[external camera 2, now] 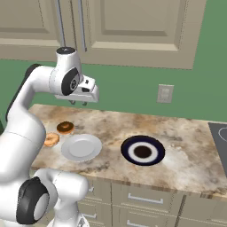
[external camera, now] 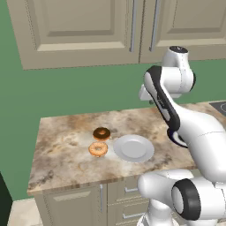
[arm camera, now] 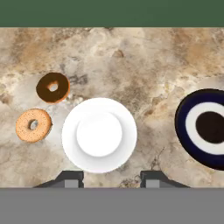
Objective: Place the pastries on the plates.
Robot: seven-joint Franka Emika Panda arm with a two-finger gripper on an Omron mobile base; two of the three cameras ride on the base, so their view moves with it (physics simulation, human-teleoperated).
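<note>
- Poised high above the marble countertop (external camera 2: 186, 155), well clear of everything on it: the gripper (arm camera: 111, 178), fingers (arm camera: 70, 178) spread apart and holding nothing.
- Directly below the gripper, flat on the stone: the white plate (arm camera: 99, 134), bare, nearer the front edge of the countertop than the green wall (external camera: 66, 92).
- Just left of the white plate in the hand view, apart from its rim by a thin strip of stone: the orange-glazed donut (arm camera: 33, 125).
- Behind the orange-glazed donut, toward the wall and close to the white plate's rim without touching it: the chocolate donut (arm camera: 53, 87). Nearly touching each other in the left base view, slightly apart in the hand view.
- Right of the white plate across a broad bare stretch of stone: the navy plate (arm camera: 205, 127), pale ring around a dark centre, nothing on it, cut by the hand view's right edge.
- Beyond the navy plate, at the countertop's far right end: the corner of a dark cooktop (external camera 2: 220, 137).
- Open stone behind the white plate back to the wall, and left of the donuts out to the countertop's left edge.
- Overhead, above the gripper: beige wall cabinets (external camera 2: 133, 26). Beneath the front edge: matching drawers (external camera 2: 146, 199).
</note>
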